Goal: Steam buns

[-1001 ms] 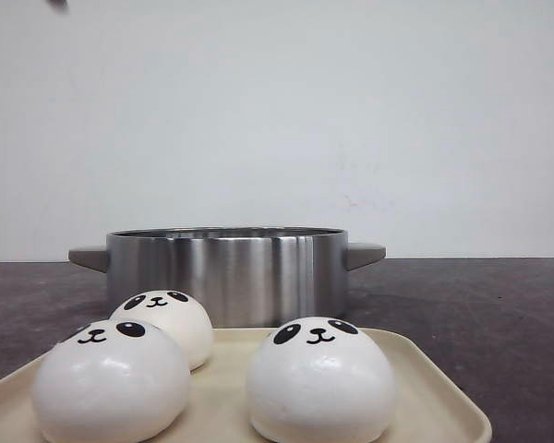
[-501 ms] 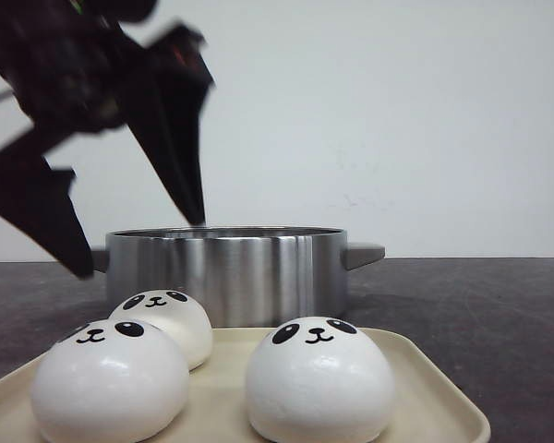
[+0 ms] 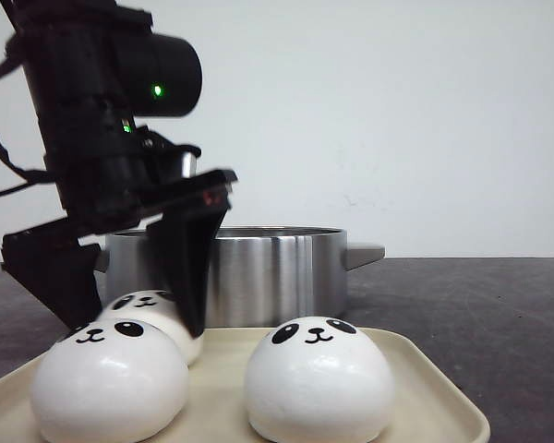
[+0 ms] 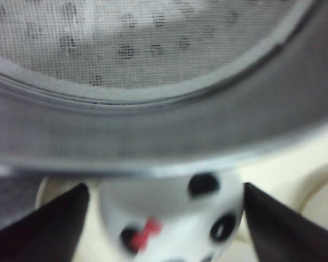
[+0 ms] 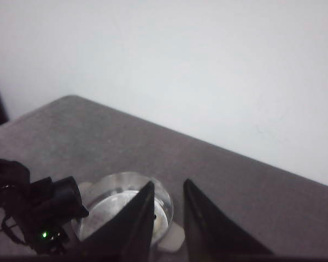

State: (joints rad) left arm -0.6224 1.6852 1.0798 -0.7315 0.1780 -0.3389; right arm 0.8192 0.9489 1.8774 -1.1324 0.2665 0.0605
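Three buns with panda faces lie on a cream tray (image 3: 434, 406): one front left (image 3: 111, 383), one back left (image 3: 148, 309), one on the right (image 3: 319, 378). My left gripper (image 3: 138, 323) is down over the back-left bun, open, with one black finger on each side of it. The left wrist view shows that bun (image 4: 169, 218) between the fingers (image 4: 49, 224), a gap still showing on one side. High above the table, my right gripper (image 5: 168, 185) holds nothing, its fingers a narrow gap apart.
A steel pot (image 3: 258, 272) with side handles stands just behind the tray. Its perforated steamer insert (image 4: 126, 38) shows in the left wrist view. Dark tabletop (image 3: 480, 305) stretches to the right of the pot. A white wall stands behind.
My left arm came down from the upper left into the front view and lowered its open fingers around the back-left bun. That bun has shifted slightly to the left; the other buns, tray and pot have not moved.
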